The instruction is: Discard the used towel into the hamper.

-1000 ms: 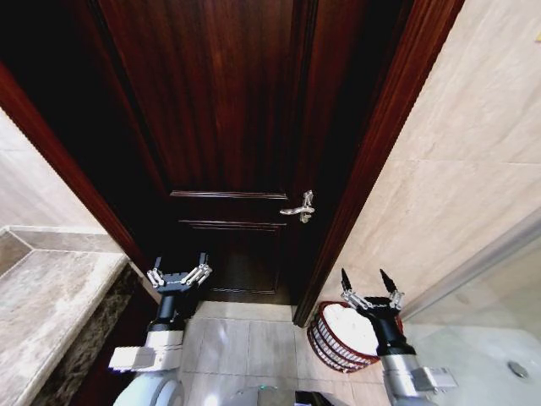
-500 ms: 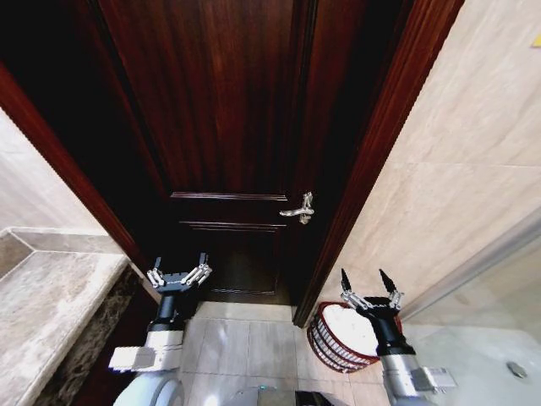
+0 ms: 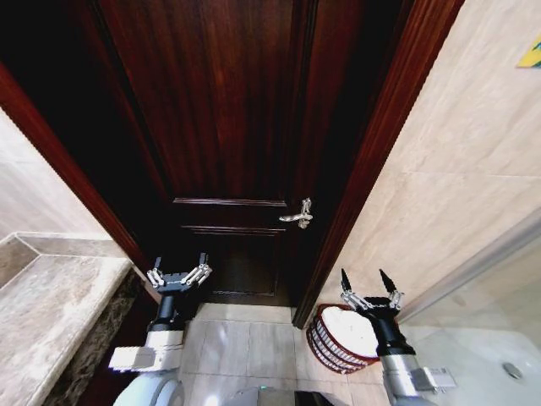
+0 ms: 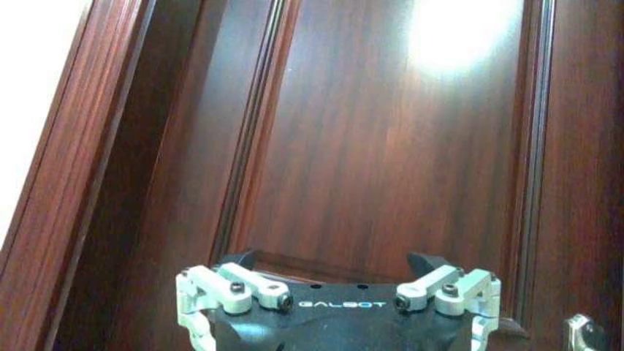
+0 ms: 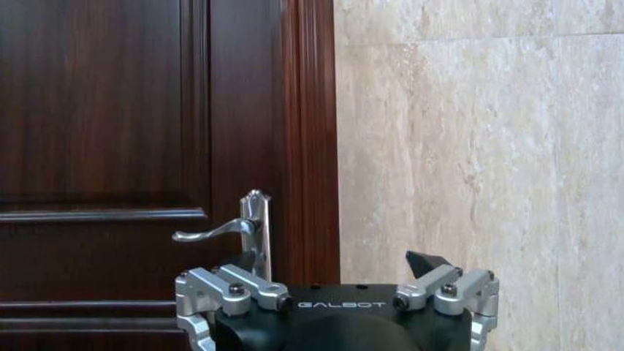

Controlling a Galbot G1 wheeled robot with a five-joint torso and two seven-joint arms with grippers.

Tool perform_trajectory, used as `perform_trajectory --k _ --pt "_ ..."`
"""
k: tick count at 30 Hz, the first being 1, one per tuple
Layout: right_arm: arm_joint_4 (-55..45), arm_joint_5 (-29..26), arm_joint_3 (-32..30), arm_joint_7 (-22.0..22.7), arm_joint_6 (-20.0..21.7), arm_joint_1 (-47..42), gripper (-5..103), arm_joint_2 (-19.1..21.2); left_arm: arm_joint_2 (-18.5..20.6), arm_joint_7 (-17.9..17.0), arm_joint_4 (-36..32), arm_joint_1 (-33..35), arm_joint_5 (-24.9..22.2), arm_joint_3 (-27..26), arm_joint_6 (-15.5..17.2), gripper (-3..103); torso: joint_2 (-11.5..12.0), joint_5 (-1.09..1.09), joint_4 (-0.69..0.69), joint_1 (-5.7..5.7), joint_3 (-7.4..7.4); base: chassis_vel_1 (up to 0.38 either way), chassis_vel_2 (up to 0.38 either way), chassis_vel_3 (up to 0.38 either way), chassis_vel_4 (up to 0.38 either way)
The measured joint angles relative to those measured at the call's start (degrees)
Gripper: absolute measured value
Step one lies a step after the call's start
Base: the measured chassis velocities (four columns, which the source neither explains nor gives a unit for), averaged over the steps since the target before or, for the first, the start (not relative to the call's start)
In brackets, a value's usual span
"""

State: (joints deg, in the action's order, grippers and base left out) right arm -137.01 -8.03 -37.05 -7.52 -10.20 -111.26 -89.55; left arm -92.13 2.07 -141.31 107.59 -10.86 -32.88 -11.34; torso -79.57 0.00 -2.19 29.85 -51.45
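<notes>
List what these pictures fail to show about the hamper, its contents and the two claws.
- Hamper: head view, its right side hidden behind the right claw and arm.
- White contents: too small to tell whether it is a towel.
- Left claw: in its wrist view, fingertips reduced to dark stubs against the door.
- Door handle: right wrist view, its lower part is covered by the claw body.

Head cam: high, looks forward and down at the dark wood door (image 3: 228, 127), near. Both wrist cams face that door close up, over their own fingers. Right wrist and head share the door handle (image 5: 229, 228).
</notes>
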Motion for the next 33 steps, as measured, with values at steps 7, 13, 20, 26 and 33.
perform_trajectory --k 7,13,20,26,33 --pt "0.03 -0.02 0.00 0.00 -0.02 0.00 100 0.00 0.00 0.00 0.00 0.00 0.00 0.00 0.00 100 -2.16 0.00 0.00 0.97 -1.21 0.000 0.000 0.000 0.000" --pt "0.03 -0.03 -0.01 0.00 -0.02 0.00 100 0.00 0.00 0.00 0.00 0.00 0.00 0.00 0.00 100 -4.63 0.00 0.00 2.09 -2.56 0.000 0.000 0.000 0.000" --pt "0.03 -0.03 -0.01 -0.01 -0.03 0.00 100 0.00 0.00 0.00 0.00 0.00 0.00 0.00 0.00 100 -6.80 0.00 0.00 3.08 -3.75 0.000 0.000 0.000 0.000" --pt "0.03 -0.03 -0.01 0.00 -0.03 0.01 100 0.00 0.00 0.00 0.00 0.00 0.00 0.00 0.00 100 -9.33 0.00 0.00 4.23 -5.14 0.000 0.000 0.000 0.000" --pt "0.04 -0.03 -0.01 -0.01 -0.03 0.01 100 0.01 0.00 0.00 0.00 0.00 0.00 0.00 0.00 100 -10.20 0.00 0.00 4.61 -5.63 0.000 0.000 0.000 0.000"
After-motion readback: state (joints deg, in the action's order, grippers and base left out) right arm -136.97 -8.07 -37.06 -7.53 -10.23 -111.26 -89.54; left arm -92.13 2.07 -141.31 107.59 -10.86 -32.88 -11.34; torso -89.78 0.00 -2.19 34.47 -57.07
